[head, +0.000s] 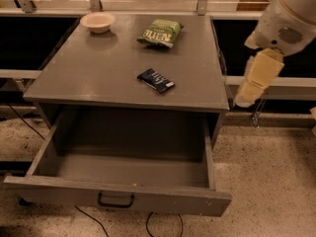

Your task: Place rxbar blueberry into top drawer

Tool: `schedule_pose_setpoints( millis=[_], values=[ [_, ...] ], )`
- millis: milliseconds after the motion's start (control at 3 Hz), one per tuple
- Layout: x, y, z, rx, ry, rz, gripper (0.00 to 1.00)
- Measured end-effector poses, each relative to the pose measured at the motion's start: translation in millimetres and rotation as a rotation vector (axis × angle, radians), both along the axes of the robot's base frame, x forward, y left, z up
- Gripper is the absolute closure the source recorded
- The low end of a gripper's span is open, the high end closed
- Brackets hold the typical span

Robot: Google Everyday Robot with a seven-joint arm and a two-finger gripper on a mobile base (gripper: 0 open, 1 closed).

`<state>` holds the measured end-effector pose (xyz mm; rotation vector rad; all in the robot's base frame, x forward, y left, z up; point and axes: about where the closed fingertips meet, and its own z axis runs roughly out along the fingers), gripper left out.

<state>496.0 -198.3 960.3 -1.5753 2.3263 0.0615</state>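
**Bar on the cabinet top, drawer open, gripper off to the right**

The snack bar (156, 80) lies flat on the grey cabinet top (89, 73) in a dark blue wrapper. It sits a little right of centre, turned at an angle, and its white lettering is too small to read. The drawer (163, 196) is pulled out towards the bottom of the frame, with a dark handle (115, 200) on its front panel. The back of the drawer's inside is in shadow under the top.

The gripper (254, 80) hangs at the right edge, beside the cabinet and well apart from the bar. It points downward as a pale cream shape, and it is wide open. The white arm (289, 19) above it is cut off by the upper right corner.

A bowl (98, 21) sits at the upper left of the top, with a green chip bag (160, 32) near the back edge. Cables (163, 226) run out of frame at the bottom.
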Motion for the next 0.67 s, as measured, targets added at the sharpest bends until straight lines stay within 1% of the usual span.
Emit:
schedule_pose_setpoints(
  millis=[333, 667],
  values=[
    [35, 15, -9, 0.040, 0.060, -0.032, 0.00],
    [59, 25, -15, 0.059, 0.084, -0.050, 0.00]
  ],
)
